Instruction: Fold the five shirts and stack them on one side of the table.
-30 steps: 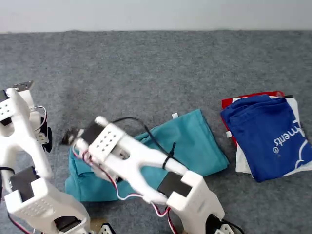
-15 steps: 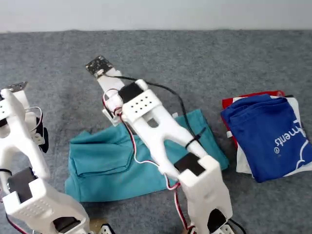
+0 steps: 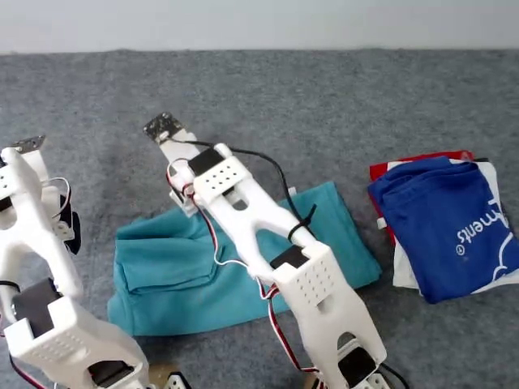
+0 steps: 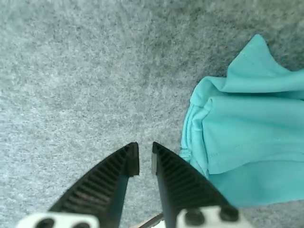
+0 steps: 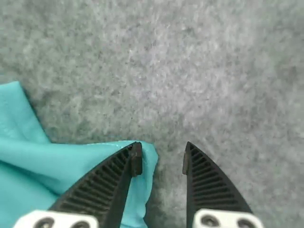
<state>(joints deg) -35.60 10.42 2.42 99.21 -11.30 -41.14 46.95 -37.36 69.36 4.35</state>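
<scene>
A teal shirt (image 3: 243, 259) lies partly folded in the middle of the grey table, its left end doubled over. Over its far left edge hangs my right gripper (image 5: 161, 159), open, one fingertip (image 5: 136, 159) above the teal shirt's corner (image 5: 71, 166) and the other above bare felt. My right arm (image 3: 243, 211) crosses the shirt diagonally. My left gripper (image 4: 143, 159) is shut and empty over the felt, just left of the teal shirt's folded end (image 4: 237, 142). On the right sits a stack of folded shirts, a blue one (image 3: 442, 227) on top.
White (image 3: 489, 177) and red (image 3: 405, 164) shirts show under the blue one in the stack. My left arm (image 3: 32, 219) stands at the table's left edge. Grey felt (image 3: 340, 105) stretches bare behind the shirts up to a pale wall.
My right arm has swung from low over the shirt's left end to its far left edge, then drawn back slightly. The left arm has hardly moved.
</scene>
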